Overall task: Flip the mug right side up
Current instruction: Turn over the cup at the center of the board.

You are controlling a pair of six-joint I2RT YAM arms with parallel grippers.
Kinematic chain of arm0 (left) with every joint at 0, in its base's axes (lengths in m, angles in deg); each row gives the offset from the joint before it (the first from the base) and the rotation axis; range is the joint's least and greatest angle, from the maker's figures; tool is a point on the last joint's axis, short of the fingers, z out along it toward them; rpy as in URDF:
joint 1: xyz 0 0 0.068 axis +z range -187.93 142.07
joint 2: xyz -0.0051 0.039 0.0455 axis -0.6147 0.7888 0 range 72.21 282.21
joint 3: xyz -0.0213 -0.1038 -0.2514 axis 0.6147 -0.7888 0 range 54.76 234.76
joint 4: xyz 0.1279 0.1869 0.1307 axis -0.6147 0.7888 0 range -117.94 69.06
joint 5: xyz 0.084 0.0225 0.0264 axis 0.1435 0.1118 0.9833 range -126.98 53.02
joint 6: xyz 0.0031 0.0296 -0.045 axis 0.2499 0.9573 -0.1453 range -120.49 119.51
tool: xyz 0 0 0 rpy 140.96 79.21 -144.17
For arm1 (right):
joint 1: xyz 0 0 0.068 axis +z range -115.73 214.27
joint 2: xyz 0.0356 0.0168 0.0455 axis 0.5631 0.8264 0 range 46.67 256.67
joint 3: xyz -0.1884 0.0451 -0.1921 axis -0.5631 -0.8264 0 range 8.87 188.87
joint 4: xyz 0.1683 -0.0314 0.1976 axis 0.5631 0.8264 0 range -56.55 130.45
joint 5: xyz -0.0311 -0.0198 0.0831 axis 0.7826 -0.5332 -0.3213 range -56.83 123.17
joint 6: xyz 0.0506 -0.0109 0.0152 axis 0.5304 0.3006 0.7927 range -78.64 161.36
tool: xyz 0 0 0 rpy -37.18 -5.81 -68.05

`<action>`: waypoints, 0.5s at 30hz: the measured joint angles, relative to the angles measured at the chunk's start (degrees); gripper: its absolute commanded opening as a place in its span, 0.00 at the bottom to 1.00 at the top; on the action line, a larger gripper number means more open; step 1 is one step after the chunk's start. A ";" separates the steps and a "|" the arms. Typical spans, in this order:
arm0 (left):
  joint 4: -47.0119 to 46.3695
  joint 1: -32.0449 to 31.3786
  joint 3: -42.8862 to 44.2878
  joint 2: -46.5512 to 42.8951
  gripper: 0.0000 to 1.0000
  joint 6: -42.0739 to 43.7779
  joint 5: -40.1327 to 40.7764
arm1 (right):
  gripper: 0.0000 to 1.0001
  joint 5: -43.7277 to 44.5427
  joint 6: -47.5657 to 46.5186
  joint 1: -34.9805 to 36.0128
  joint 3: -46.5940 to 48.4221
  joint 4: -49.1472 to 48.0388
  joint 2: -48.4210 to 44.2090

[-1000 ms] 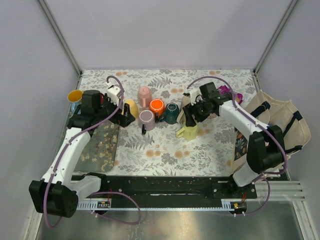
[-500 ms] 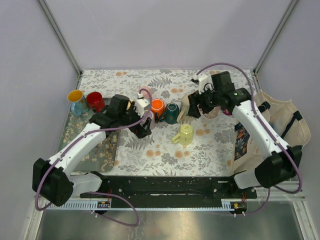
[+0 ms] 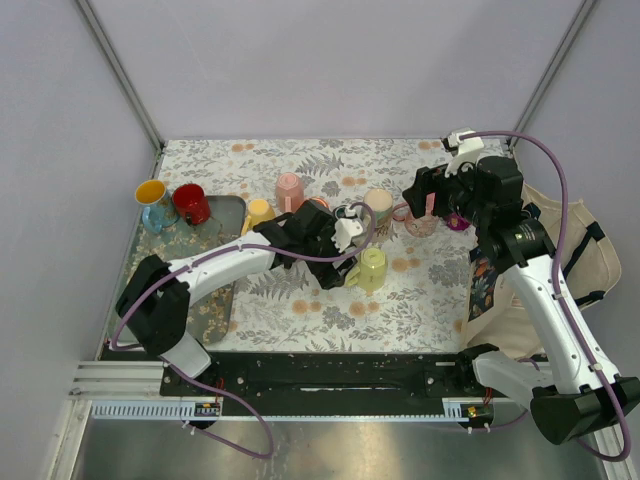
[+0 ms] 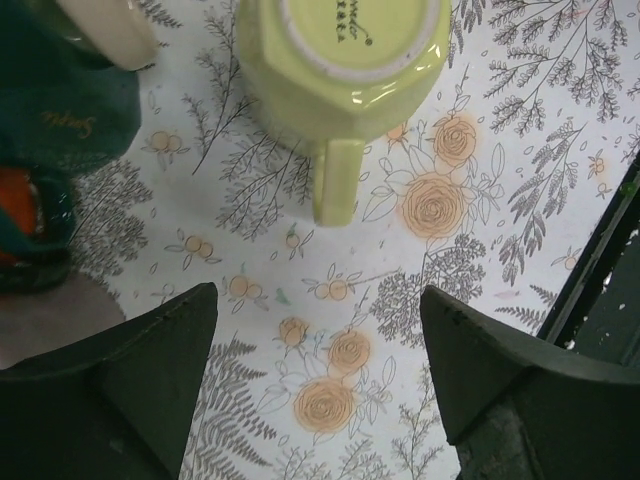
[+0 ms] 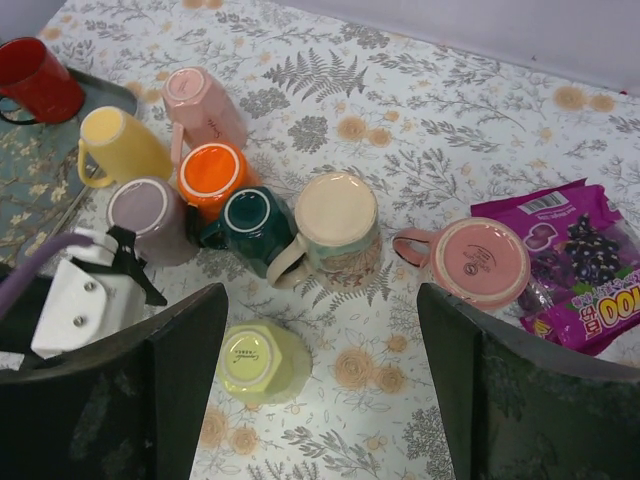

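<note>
My left gripper (image 4: 317, 300) is spread wide with nothing between its jaws. It hovers low over the floral table (image 3: 320, 320), just short of the yellow-green mug (image 4: 340, 60). My right gripper (image 5: 318, 300) is also released and empty, held high above the far right part of the table.

The mug stands upside down near the middle of the table, alone on the near side of a cluster of other mugs. Its rim is on the cloth and its base (image 4: 360, 25) faces up.

To do this step well, I think I should slide the left gripper forward until the jaws straddle the mug's handle. I would close on the handle, which points between the jaws. A grip on the handle should keep the mug from slipping while I lift and roll it half a turn. I would lift it clear of the cloth first. The dark green mug (image 4: 60, 110) sits close on one side, so the turn needs room.

The mug is pale yellow-green and glossy, with faceted sides. It has a white foot ring with small printed lettering, and a squared loop handle pointing back toward my left gripper.
</note>
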 measured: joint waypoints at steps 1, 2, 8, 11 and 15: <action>-0.59 -0.87 0.20 0.94 0.84 -0.09 0.39 | 0.86 0.59 0.04 0.00 -0.85 -1.01 -0.57; -1.31 -1.55 0.26 1.86 0.85 -0.35 0.92 | 0.86 1.07 0.11 0.00 -1.77 -1.55 -1.07; -5.07 -3.13 0.46 7.80 0.79 -2.62 4.85 | 0.86 2.78 0.20 0.00 -7.02 -1.86 -3.04; -6.34 -3.23 1.11 10.54 0.75 -3.06 4.87 | 0.86 3.10 0.20 0.00 -8.15 -1.86 -3.43; -7.78 -3.37 1.36 12.44 0.69 -3.26 4.63 | 0.85 3.15 0.20 -0.02 -8.31 -1.95 -3.48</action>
